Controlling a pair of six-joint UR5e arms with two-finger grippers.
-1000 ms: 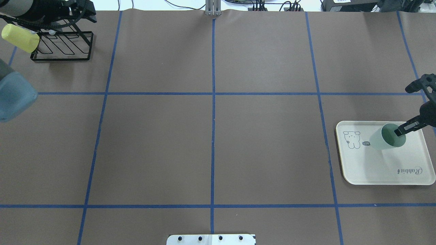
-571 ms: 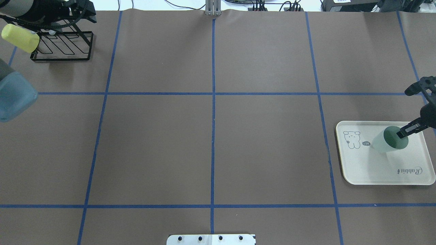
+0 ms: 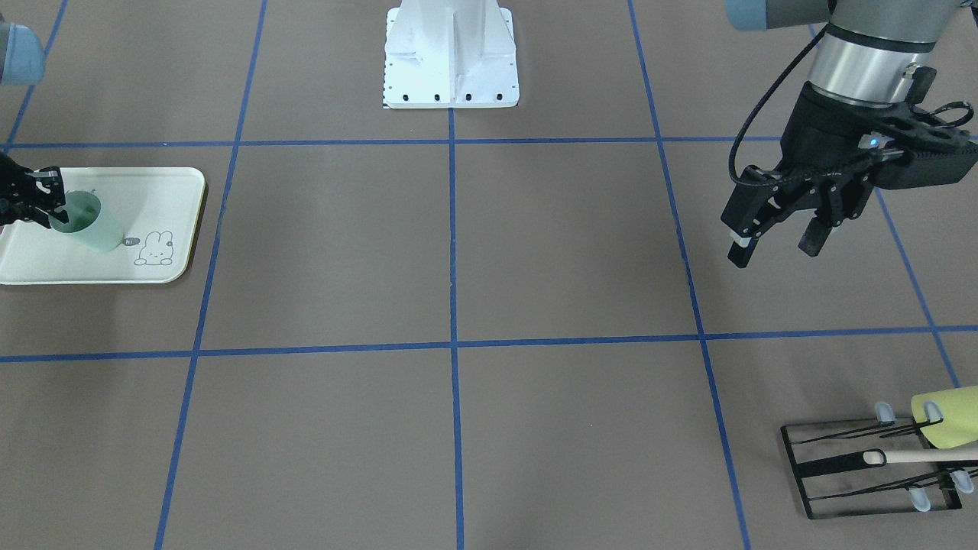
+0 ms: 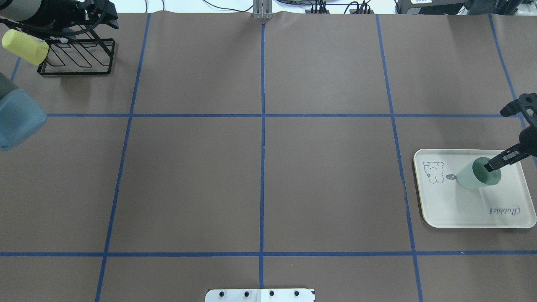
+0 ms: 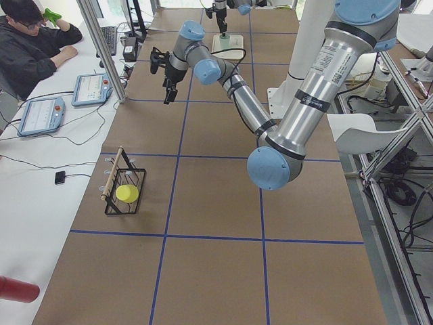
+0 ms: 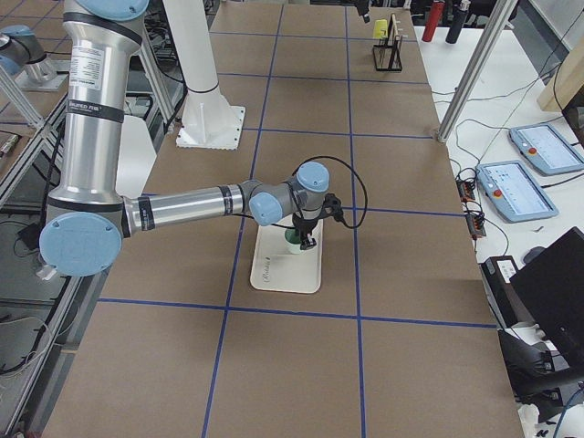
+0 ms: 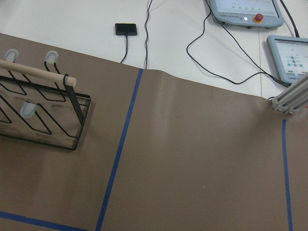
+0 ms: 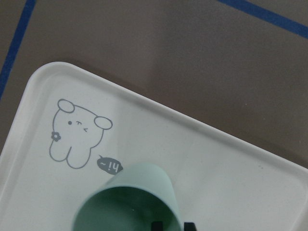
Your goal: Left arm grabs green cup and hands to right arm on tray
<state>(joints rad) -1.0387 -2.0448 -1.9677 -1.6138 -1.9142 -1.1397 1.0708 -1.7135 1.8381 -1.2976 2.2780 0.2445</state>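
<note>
The green cup (image 4: 470, 178) leans tilted over the cream tray (image 4: 461, 209) beside the bunny drawing. My right gripper (image 4: 491, 165) is opening at its rim, one finger inside the cup. In the front view the cup (image 3: 95, 225) and right gripper (image 3: 47, 208) are at the far left on the tray (image 3: 153, 191). The right wrist view shows the cup (image 8: 144, 187) just over the tray (image 8: 240, 173); I cannot tell if its base touches. My left gripper (image 3: 773, 250) is open and empty, raised above the table on the far side.
A black wire rack (image 4: 77, 58) with a wooden bar holds a yellow-green cup (image 4: 25, 46) at the far left corner. The robot's white base (image 3: 451, 53) stands at mid-table. An operator (image 5: 27, 40) sits at a side desk with tablets.
The right gripper has started to open at the green cup's rim and shifted slightly. The left arm has barely moved.
</note>
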